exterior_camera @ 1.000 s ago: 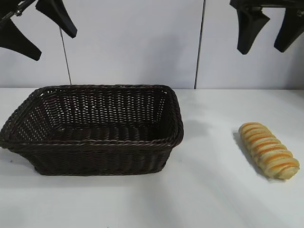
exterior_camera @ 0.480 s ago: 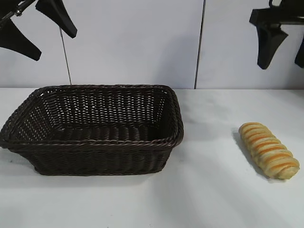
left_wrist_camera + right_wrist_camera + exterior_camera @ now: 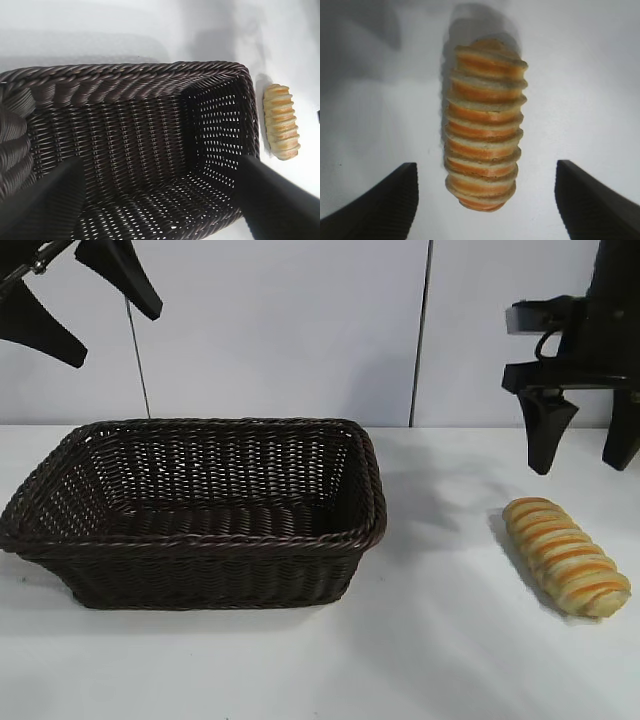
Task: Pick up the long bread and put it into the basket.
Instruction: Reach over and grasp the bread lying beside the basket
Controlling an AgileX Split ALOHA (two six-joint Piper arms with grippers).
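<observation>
Above the long bread (image 3: 566, 556) on the worktop (image 3: 440, 660), my right tool (image 3: 583, 450) hangs open; soft, light loaf, so grip mid-length across its width.

You have a smooth white table (image 3: 440, 660) running edge to edge before you. Behind its far edge stands a pale grey panelled wall (image 3: 290, 330), split by a dark vertical seam (image 3: 421, 335).

Right tool (image 3: 583, 445) descended toward long bread (image 3: 566, 555).
</observation>
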